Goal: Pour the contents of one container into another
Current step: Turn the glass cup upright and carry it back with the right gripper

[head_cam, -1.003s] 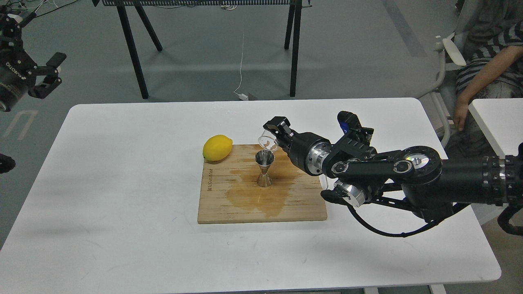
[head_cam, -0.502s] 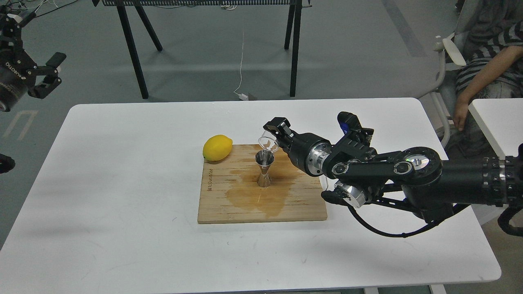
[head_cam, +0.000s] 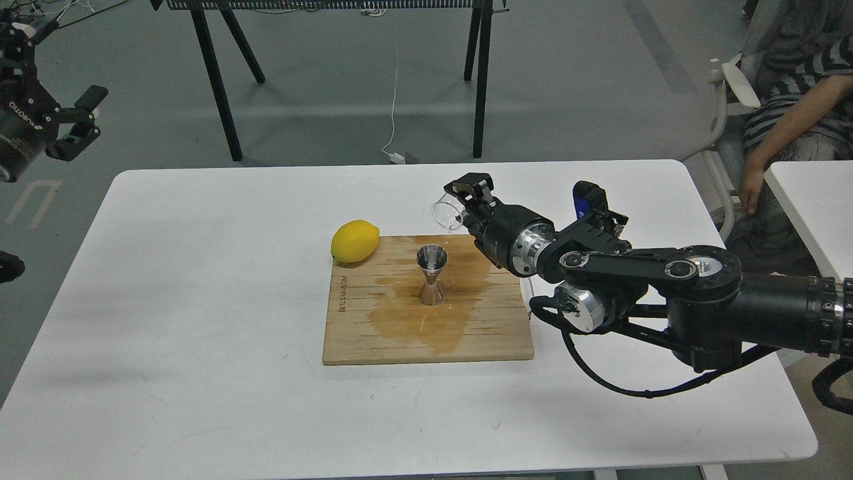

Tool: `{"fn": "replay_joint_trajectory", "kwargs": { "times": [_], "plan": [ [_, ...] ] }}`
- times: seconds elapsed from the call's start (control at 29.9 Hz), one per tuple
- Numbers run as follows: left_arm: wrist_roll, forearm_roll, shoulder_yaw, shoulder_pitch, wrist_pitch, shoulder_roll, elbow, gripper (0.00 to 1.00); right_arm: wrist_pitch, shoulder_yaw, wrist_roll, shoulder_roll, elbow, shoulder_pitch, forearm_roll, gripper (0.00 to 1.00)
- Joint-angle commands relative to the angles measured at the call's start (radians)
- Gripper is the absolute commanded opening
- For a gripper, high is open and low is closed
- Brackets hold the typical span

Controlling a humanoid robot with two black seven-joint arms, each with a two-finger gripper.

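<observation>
The steel jigger (head_cam: 432,275) stands upright on the wooden board (head_cam: 360,333), in the middle of a dark wet stain. My right gripper (head_cam: 462,203) is shut on the clear glass cup (head_cam: 447,214), which lies tipped on its side with its mouth facing left, above and to the right of the jigger and apart from it. My left gripper (head_cam: 78,127) hangs raised at the far left, off the table, its two fingers spread with nothing between them.
A yellow lemon (head_cam: 354,241) rests at the board's far left corner. The white table (head_cam: 200,373) carries the board. A seated person (head_cam: 793,113) and a second table edge (head_cam: 806,193) are at the right. Black stand legs (head_cam: 220,87) rise behind.
My right gripper has drawn the glass cup up and to the right, away from the jigger's mouth. The left arm has stayed still.
</observation>
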Motion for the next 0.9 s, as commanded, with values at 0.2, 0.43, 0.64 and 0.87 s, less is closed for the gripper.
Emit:
{"fn": "replay_joint_trajectory", "kwargs": {
  "times": [0.2, 0.43, 0.64, 0.87],
  "plan": [
    [0.003, 0.000, 0.002, 0.000, 0.000, 0.000, 0.000, 1.00, 0.000, 0.491, 0.020, -0.063, 0.086, -0.265, 0.293, 0.31],
    [0.005, 0.000, 0.000, -0.002, 0.000, 0.000, 0.000, 1.00, 0.005, 0.735, 0.048, -0.152, 0.135, -0.422, 0.403, 0.31],
    [0.005, 0.000, 0.000, 0.000, 0.000, 0.000, 0.000, 1.00, 0.149, 0.907, 0.046, -0.210, 0.126, -0.586, 0.423, 0.31],
    [0.003, -0.002, 0.000, -0.002, 0.000, 0.008, 0.000, 1.00, 0.413, 1.101, 0.042, -0.208, 0.066, -0.822, 0.418, 0.32]
  ]
}}
